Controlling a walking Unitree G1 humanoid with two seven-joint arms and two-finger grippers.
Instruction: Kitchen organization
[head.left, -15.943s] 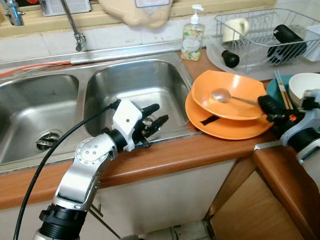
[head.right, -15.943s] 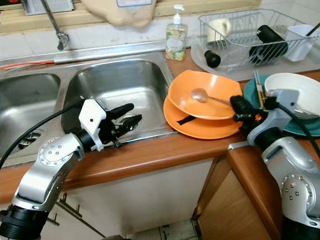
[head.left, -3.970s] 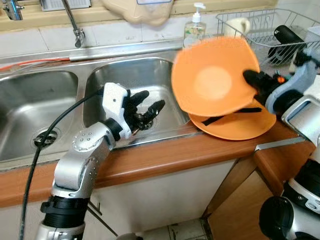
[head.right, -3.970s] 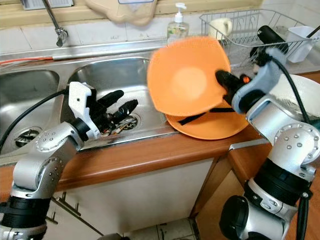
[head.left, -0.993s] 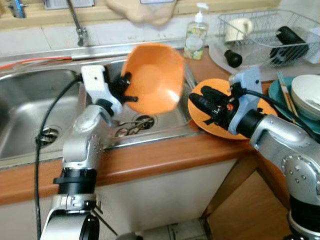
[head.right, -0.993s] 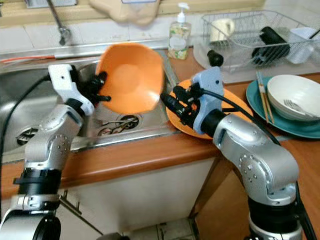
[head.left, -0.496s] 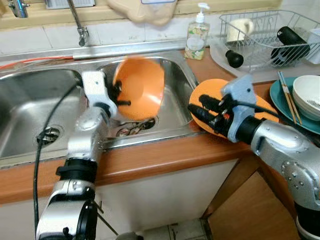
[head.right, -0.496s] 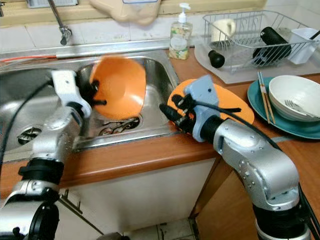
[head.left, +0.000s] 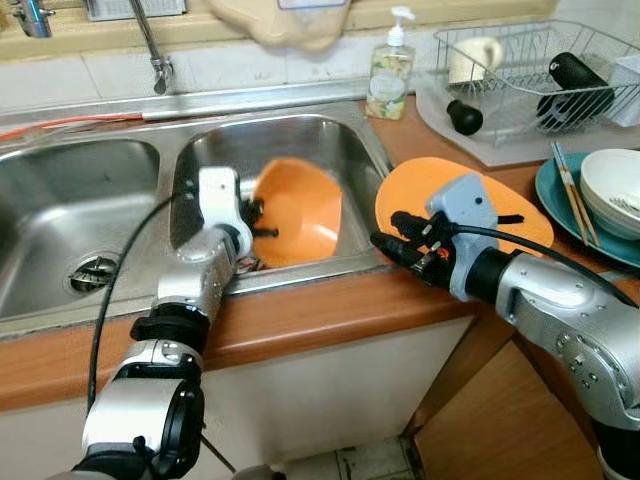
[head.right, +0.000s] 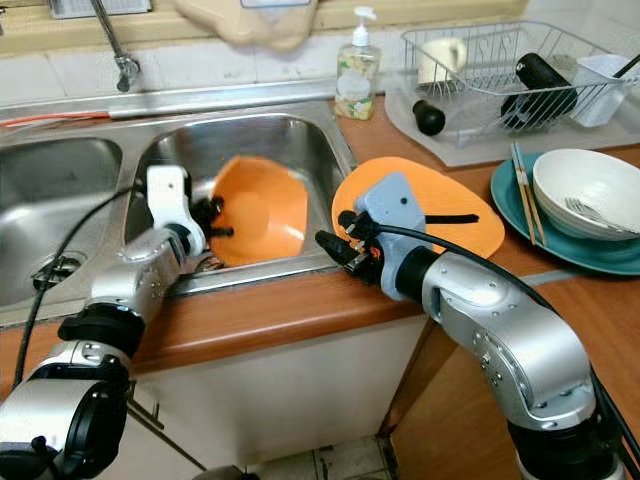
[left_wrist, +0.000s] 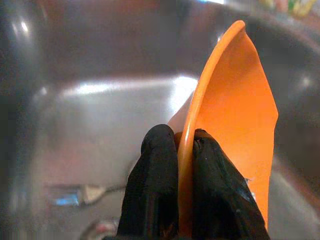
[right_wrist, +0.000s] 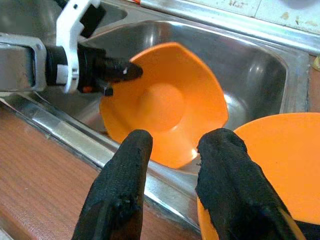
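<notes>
An orange bowl stands tilted on its edge inside the right basin of the steel sink. My left gripper is shut on its rim; in the left wrist view the two black fingers pinch the thin orange edge. A spoon lies on the basin floor to the left of it. My right gripper is open and empty above the counter beside the sink, its fingers pointing toward the bowl. Just behind that wrist, the flat orange plate rests on the counter.
A soap bottle and a wire dish rack with a cup and dark items stand at the back right. A white bowl on a teal plate with chopsticks sits far right. The faucet rises above the left basin.
My left gripper has lowered the orange bowl from above the sink down into the right basin. My right gripper has moved left, nearer the sink.
</notes>
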